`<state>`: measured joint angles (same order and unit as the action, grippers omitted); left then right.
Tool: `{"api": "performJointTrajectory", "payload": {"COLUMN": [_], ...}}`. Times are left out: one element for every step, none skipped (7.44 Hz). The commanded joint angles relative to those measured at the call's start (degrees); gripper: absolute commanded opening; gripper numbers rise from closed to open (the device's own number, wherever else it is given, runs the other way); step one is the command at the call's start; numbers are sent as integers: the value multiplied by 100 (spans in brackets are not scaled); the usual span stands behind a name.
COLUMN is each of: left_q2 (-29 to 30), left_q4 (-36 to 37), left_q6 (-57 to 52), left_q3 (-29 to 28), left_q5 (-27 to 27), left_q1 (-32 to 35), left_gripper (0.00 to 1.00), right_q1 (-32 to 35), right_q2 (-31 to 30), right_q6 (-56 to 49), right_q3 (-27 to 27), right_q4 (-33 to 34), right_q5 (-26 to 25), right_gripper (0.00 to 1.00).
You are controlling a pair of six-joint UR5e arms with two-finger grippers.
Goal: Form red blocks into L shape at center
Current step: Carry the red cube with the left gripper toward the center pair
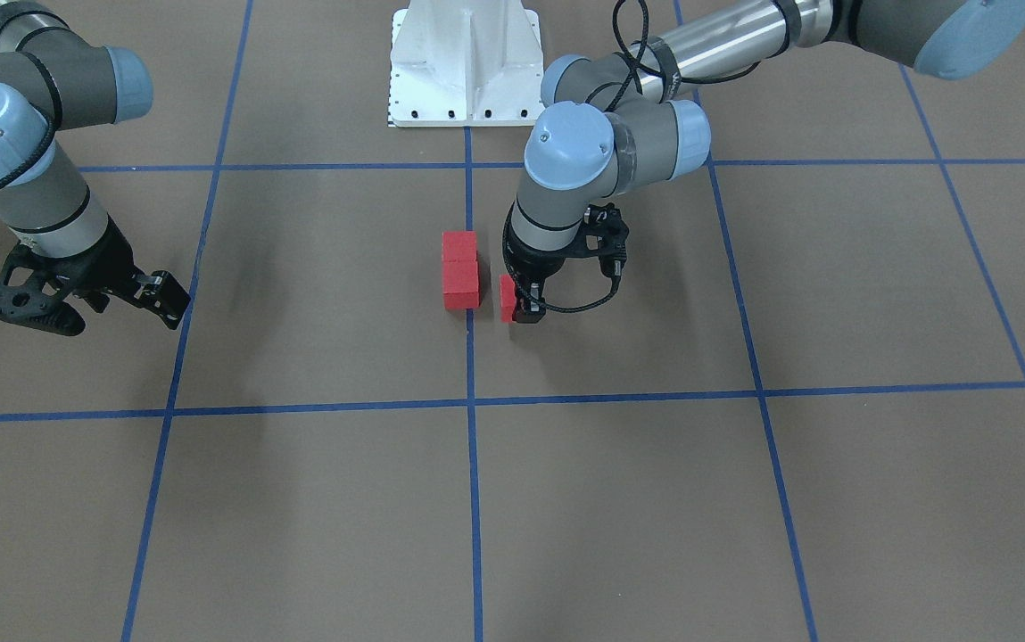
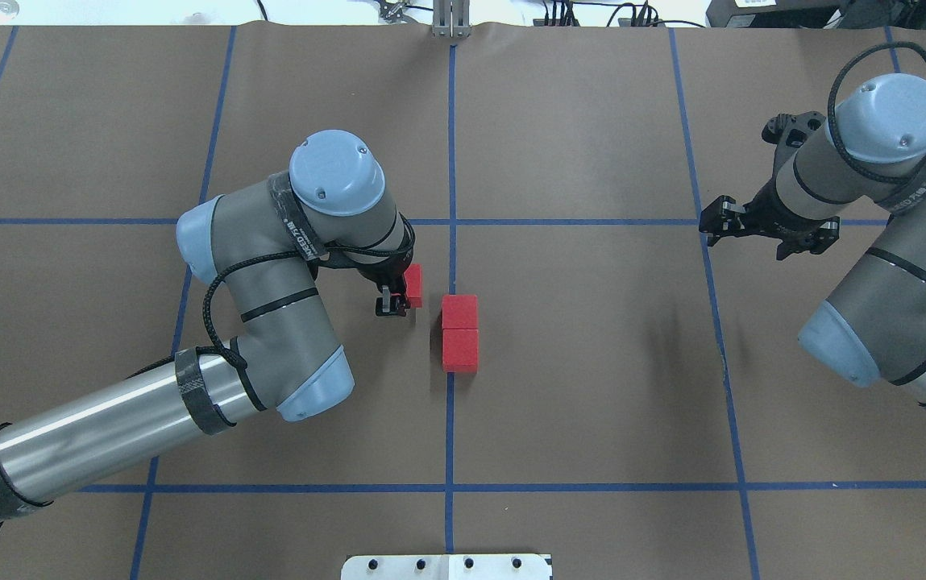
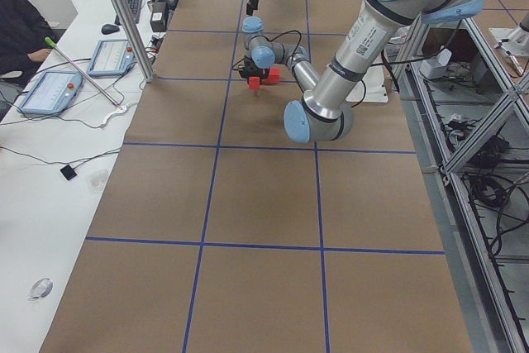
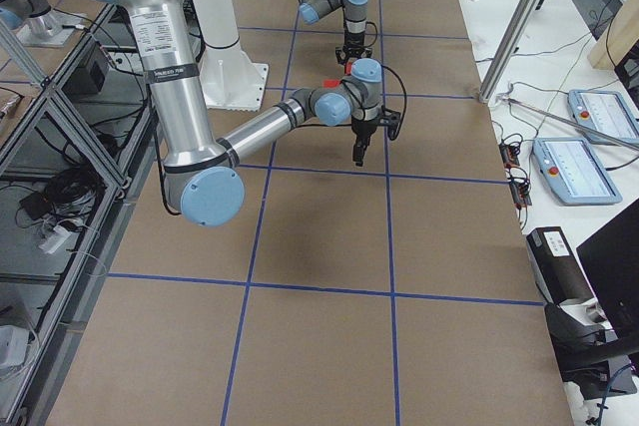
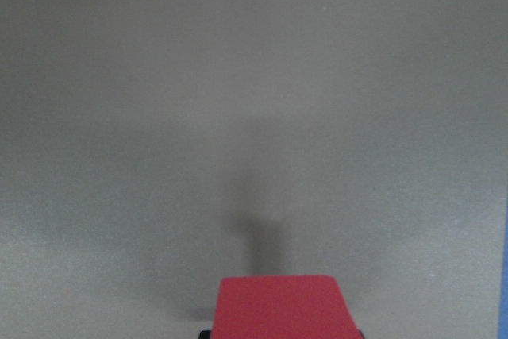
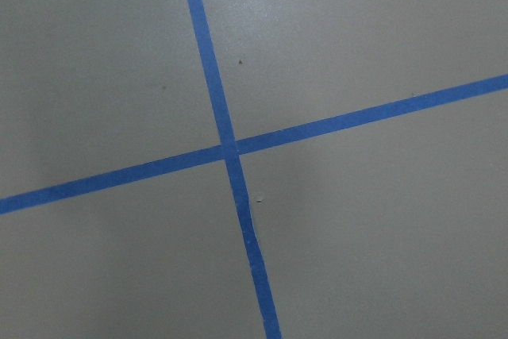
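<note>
Two red blocks (image 2: 460, 312) (image 2: 460, 350) lie touching in a short row on the blue tape line at the center (image 2: 511, 322); the front view shows the pair (image 1: 459, 247) (image 1: 461, 287). My left gripper (image 2: 395, 303) is shut on the third red block (image 2: 413, 285), just left of the row's far block with a small gap between them. The front view shows this gripper (image 1: 521, 305) and held block (image 1: 507, 298). In the left wrist view the block (image 5: 278, 307) fills the lower edge over brown floor. My right gripper (image 2: 711, 225) hangs open and empty far to the right.
The white pedestal base (image 1: 466, 62) stands at the robot's side of the table. Blue tape lines (image 6: 226, 148) cross under the right wrist camera. Black equipment and tablets (image 3: 50, 93) are at a side desk.
</note>
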<state>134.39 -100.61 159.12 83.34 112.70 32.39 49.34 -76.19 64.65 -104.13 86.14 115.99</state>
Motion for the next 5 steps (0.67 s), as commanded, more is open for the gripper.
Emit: {"api": "performJointTrajectory", "payload": {"left_q2": [8,8,0,-1,-1], "left_q4": [7,7,7,7,15], "left_q6": [363,470,601,611,620], "left_q3": [42,68,69,69,60], "left_q5": [-73,-99,-239,-249,-249], "left_q1": [-110,-137,-276,-295,-295], "left_gripper": [0,0,0,0,0], "right_q1": [-3,-3,-3,5,5], "right_q2": [-19,-19,-45,-63,-63], "right_q6": [22,22,13,13,13], "right_q3": [-2,7,7,7,7], "right_q4": [-1,-1,-1,-1,-1], "right_q5": [3,3,3,3,11], "right_gripper": [100,100,100,100,100]}}
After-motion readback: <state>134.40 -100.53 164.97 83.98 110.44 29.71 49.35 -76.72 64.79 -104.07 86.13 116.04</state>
